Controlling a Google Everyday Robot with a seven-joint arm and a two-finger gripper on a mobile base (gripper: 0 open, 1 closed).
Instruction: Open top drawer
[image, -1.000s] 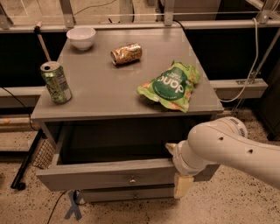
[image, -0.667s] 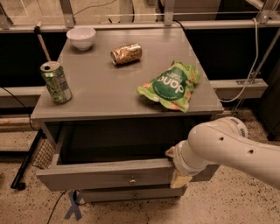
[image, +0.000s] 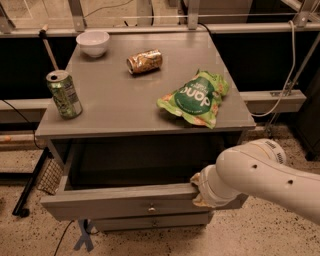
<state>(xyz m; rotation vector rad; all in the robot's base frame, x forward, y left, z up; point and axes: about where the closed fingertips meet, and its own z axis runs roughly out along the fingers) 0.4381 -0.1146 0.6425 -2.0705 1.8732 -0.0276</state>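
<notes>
The top drawer (image: 115, 201) is pulled well out from under the grey table top (image: 115, 112). Its deep, dark box is exposed. Its plain grey front has a small round metal knob (image: 150, 206) at the centre. My gripper (image: 199, 189) is at the right end of the drawer front, level with its top edge, at the tip of my white arm (image: 260, 175) that comes in from the lower right. The arm covers the right corner of the drawer. A shallower drawer front (image: 150, 220) shows shut below.
On the table top stand a white bowl (image: 93, 42) at the back left and a green can (image: 64, 94) upright at the left edge. A brown can (image: 145, 61) lies on its side and a green chip bag (image: 196, 97) lies at the right. A black stand leg (image: 31, 185) is on the floor at the left.
My gripper has closed from wide open at the top edge of the drawer front's right end. The drawer stays pulled out about as far as before.
</notes>
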